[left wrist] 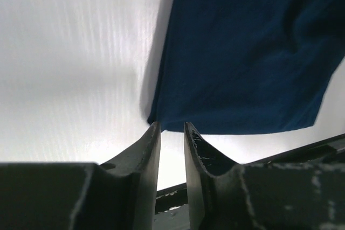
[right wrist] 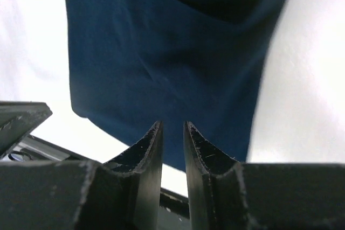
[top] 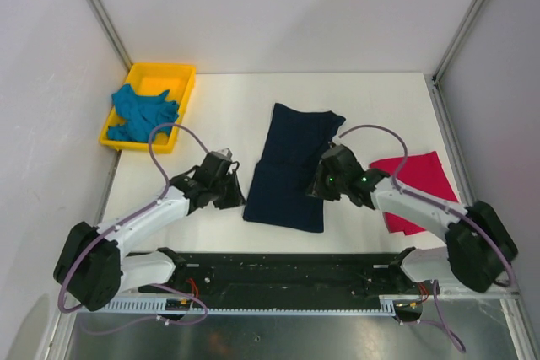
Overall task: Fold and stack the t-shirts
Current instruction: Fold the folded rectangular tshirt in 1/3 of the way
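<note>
Navy t-shirt (top: 291, 166): lies flat at the middle of the table (top: 228, 107), folded lengthwise into a long narrow panel that runs from near to far with a slight tilt. Its surface is plain dark blue with soft creases. The near edge is straight, and the far right corner sticks out a little.

Crimson-pink t-shirt (top: 418, 185): lies flat in a folded shape at the right side of the table, its near-left part covered by the right arm.

Teal t-shirt (top: 142, 111): lies crumpled in a heap inside the yellow tray (top: 173, 72) at the far left corner.

Left hand (left wrist: 172, 129): the fingers are narrowly parted with nothing between them. The tips sit just beside the near left corner of the navy t-shirt.

Right hand (right wrist: 172, 126): the fingers are narrowly parted and grip nothing. It is at the near right edge of the navy t-shirt, with cloth showing beyond the tips.
</note>
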Motion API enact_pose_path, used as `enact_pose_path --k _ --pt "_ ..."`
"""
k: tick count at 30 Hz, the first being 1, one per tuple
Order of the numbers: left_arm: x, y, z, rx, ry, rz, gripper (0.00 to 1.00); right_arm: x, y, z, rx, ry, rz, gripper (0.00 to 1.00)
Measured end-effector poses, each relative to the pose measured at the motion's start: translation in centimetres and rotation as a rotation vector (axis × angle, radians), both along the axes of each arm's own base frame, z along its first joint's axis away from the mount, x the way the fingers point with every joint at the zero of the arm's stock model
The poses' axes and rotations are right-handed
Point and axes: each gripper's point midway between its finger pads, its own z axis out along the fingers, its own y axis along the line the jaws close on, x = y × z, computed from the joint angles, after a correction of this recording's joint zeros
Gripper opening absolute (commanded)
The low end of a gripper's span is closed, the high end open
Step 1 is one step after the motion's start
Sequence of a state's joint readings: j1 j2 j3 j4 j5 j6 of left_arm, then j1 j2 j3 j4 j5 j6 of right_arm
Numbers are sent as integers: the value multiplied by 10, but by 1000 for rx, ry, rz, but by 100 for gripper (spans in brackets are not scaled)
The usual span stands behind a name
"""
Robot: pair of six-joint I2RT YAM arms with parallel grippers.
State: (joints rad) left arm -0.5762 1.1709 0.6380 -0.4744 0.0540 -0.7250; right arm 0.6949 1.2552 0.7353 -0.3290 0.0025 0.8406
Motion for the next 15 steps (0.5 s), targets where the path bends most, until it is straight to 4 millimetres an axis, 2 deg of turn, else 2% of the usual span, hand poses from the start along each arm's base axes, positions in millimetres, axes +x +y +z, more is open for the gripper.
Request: enact_pose_path --k 4,6,11,15 --pt "13 -13 18 -17 -38 -13 19 25 29 -3 24 4 34 25" --pt "15 -21 18 -15 -33 -32 16 35 40 -5 37 4 43 25" --pt "11 -43 -2 0 21 -90 10 55 56 -22 63 24 52 24" --pt "7 -47 -23 25 74 -105 9 72 43 -48 47 70 4 23"
